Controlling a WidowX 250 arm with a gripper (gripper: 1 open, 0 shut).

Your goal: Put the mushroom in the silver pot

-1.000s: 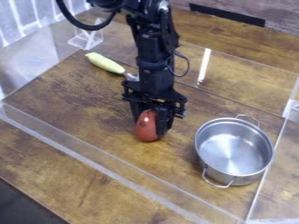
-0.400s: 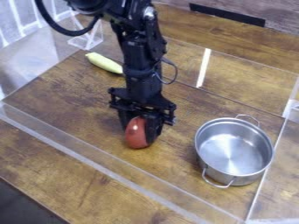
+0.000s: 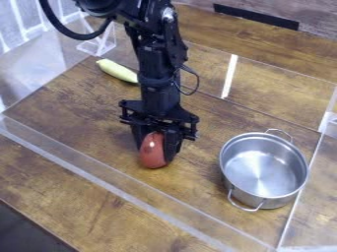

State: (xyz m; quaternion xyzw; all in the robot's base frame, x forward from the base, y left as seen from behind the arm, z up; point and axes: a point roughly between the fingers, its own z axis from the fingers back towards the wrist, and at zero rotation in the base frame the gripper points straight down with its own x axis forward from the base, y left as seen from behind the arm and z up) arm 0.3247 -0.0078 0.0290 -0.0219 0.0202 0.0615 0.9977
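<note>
A dark wooden bench (image 3: 79, 118) with clear plastic walls (image 3: 158, 212) along its edges, under even light.

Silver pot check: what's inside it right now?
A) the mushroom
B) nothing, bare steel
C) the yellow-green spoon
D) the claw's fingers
B: the silver pot shows only its bare shiny interior, while the mushroom sits to its left on the wooden table, between the fingers of the claw.
</note>
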